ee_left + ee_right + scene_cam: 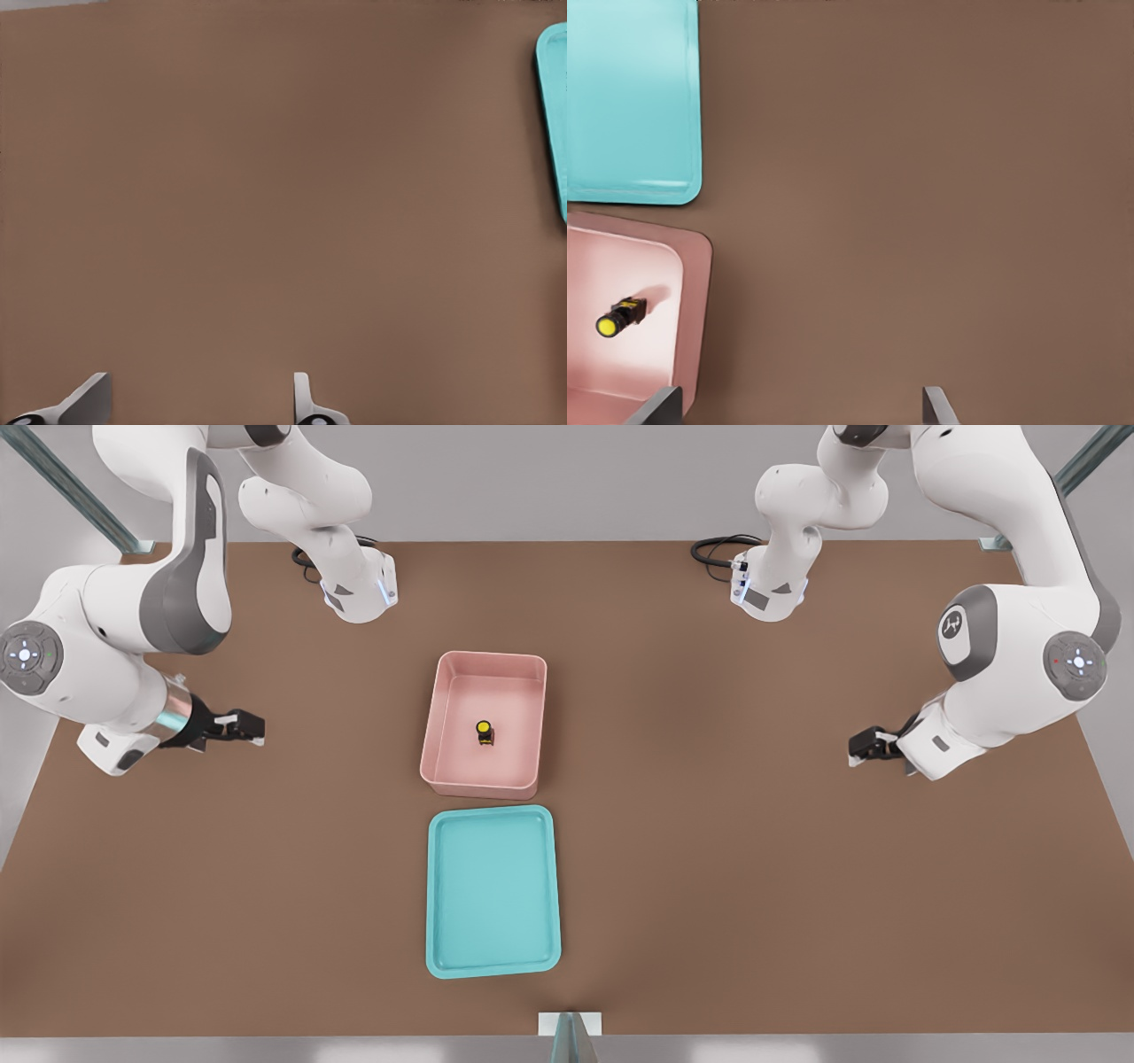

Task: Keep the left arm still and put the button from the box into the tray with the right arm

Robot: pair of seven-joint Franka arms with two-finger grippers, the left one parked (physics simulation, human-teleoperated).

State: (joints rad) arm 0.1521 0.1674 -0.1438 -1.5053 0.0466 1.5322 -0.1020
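The brown surface (797, 868) carries everything. The right arm (133, 620), with its silver wrist band, stands at the front view's left, well apart from the containers. The turquoise tray (493, 965) lies bare, just beside the pink box (434, 726), which sits farther from the camera. The hand (241, 728) hovers over bare surface, its fingers (663, 405) standing apart with nothing between them. The button (485, 732) rests near the middle of the box floor, yellow cap showing. It looks light, rigid and small, likely to skid or tip if nudged; pinching the squarish black body across its flat sides seems safer than gripping the round cap.
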